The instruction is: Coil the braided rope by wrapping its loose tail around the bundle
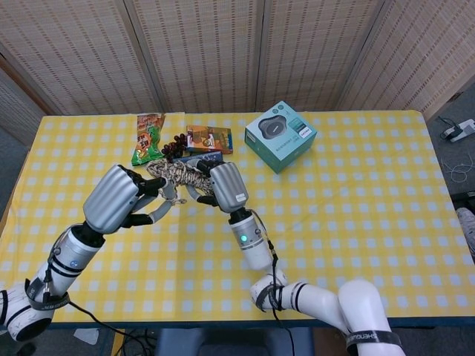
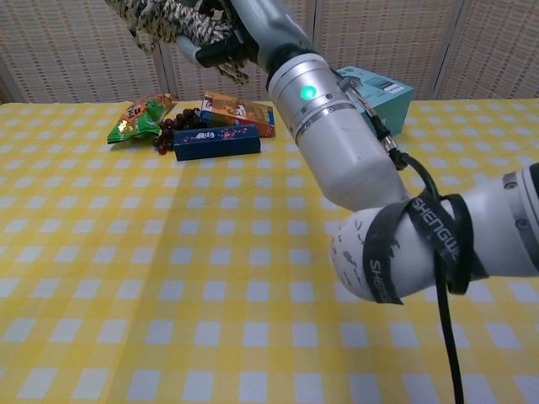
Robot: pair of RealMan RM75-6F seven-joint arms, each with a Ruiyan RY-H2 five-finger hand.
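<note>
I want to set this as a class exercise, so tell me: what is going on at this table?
A two-armed robot is coiling a braided rope. Its right hand holds the rope bundle up above the yellow checked table. Its left hand is close beside the bundle, fingers at the rope's loose tail. Snack packets and a teal box lie behind, untouched.

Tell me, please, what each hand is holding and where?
Right hand grips the rope bundle at its right end; left hand holds the loose tail.
</note>
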